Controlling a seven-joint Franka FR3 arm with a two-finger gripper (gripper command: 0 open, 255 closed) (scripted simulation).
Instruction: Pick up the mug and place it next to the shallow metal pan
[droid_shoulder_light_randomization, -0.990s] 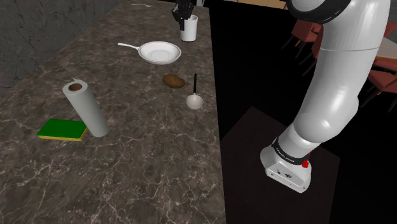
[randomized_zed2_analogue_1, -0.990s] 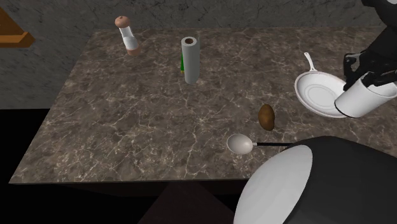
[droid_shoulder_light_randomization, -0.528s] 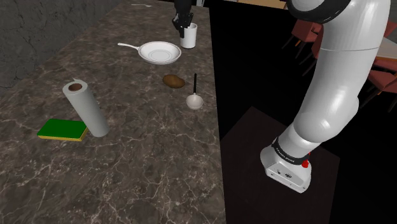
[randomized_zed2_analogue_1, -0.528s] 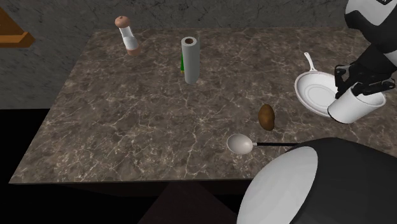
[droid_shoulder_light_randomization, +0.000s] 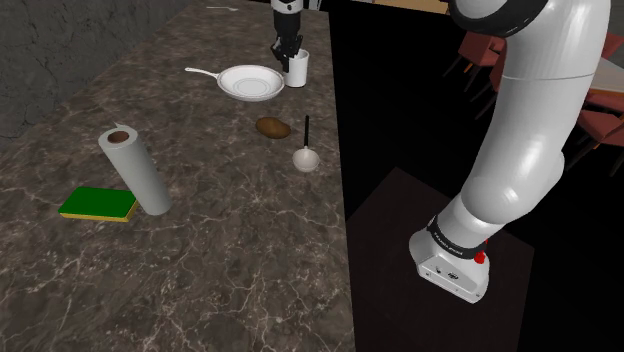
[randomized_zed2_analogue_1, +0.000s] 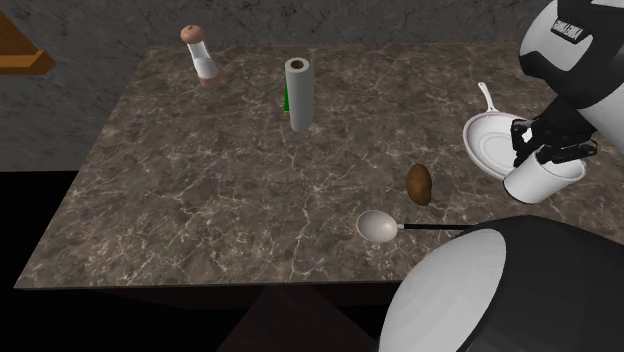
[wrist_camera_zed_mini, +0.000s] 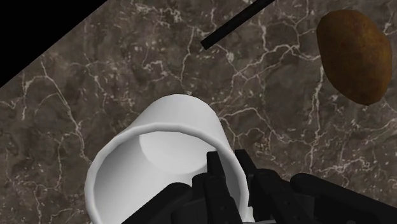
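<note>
A plain white mug (droid_shoulder_light_randomization: 297, 68) hangs upright in my gripper (droid_shoulder_light_randomization: 288, 45), which is shut on its rim. It sits just beside the shallow white pan (droid_shoulder_light_randomization: 251, 83), between the pan and the counter's edge. In the second exterior view the mug (randomized_zed2_analogue_1: 540, 178) is low at the pan's (randomized_zed2_analogue_1: 490, 145) near rim, with the gripper (randomized_zed2_analogue_1: 548, 150) on top of it. The wrist view looks into the mug (wrist_camera_zed_mini: 165, 146), one finger inside and one outside of the wall, with the gripper (wrist_camera_zed_mini: 229, 184) clasping it. Whether the mug touches the counter I cannot tell.
A brown potato (droid_shoulder_light_randomization: 273, 127) and a white ladle (droid_shoulder_light_randomization: 305, 155) with a black handle lie close by. Further along are a paper towel roll (droid_shoulder_light_randomization: 135, 170), a green sponge (droid_shoulder_light_randomization: 98, 204) and a pepper grinder (randomized_zed2_analogue_1: 201, 55). The counter edge (droid_shoulder_light_randomization: 338, 150) borders a black area.
The gripper has come down with the mug, from well above the counter to low beside the pan. Nothing else has moved.
</note>
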